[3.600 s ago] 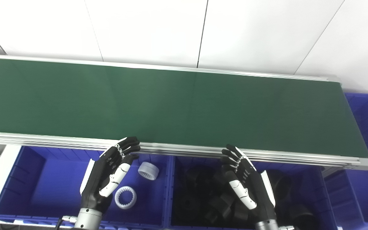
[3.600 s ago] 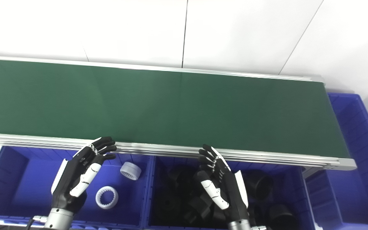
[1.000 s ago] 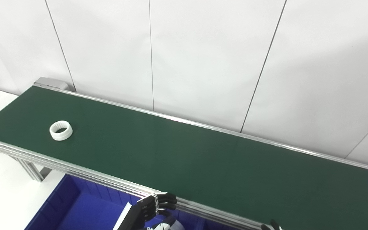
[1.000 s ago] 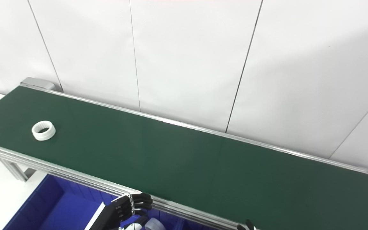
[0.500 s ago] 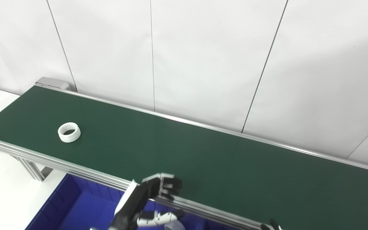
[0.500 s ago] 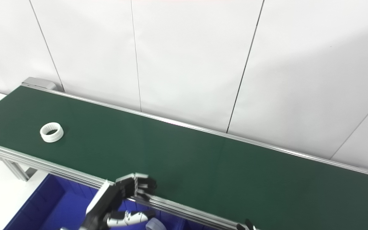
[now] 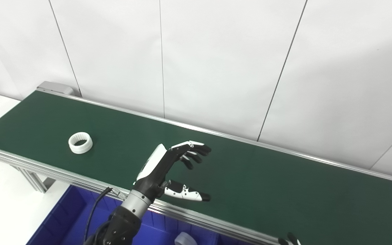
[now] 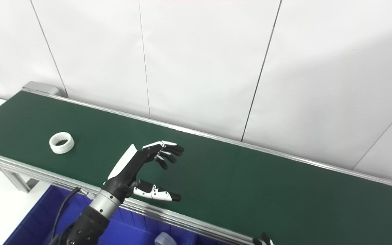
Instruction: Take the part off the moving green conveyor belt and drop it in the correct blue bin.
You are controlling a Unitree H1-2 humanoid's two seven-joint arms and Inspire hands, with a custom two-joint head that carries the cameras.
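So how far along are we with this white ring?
Nothing done for this one: the white ring lies on the green belt, untouched. In hand: the left hand hovers open over the belt, apart from the ring. Left: grasp it, drop it in the blue bin. Right hand barely shows.

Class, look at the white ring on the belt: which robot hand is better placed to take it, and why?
The left robot hand: it is open above the green belt, on the white ring's side. Of the right robot hand, only fingertips show at the bottom edge.
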